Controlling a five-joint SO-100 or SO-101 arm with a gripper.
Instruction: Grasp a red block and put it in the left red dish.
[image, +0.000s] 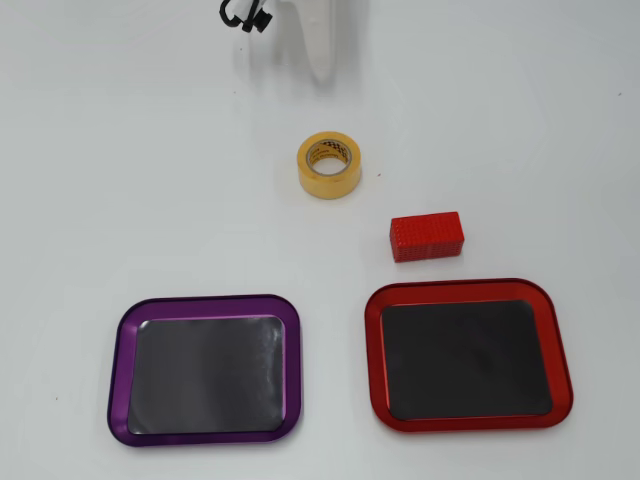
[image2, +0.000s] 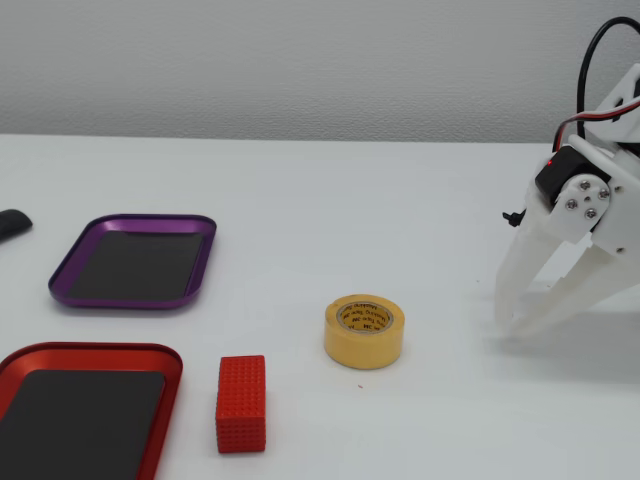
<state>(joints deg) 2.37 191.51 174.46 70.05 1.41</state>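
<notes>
The red block (image: 427, 235) lies flat on the white table, just above the top rim of the red dish (image: 468, 287) in the overhead view. In the fixed view the block (image2: 241, 402) sits just right of the red dish (image2: 90, 349), which is at the lower left and holds nothing. My gripper (image2: 508, 325) is at the far right of the fixed view, its white fingertips down at the table and nearly together, holding nothing. In the overhead view it (image: 322, 72) is at the top edge, far from the block.
A yellow tape roll (image: 330, 185) (image2: 365, 345) stands between the gripper and the block. An empty purple-rimmed tray (image: 120, 340) (image2: 135, 219) lies beside the red dish. A small dark object (image2: 12, 223) is at the fixed view's left edge.
</notes>
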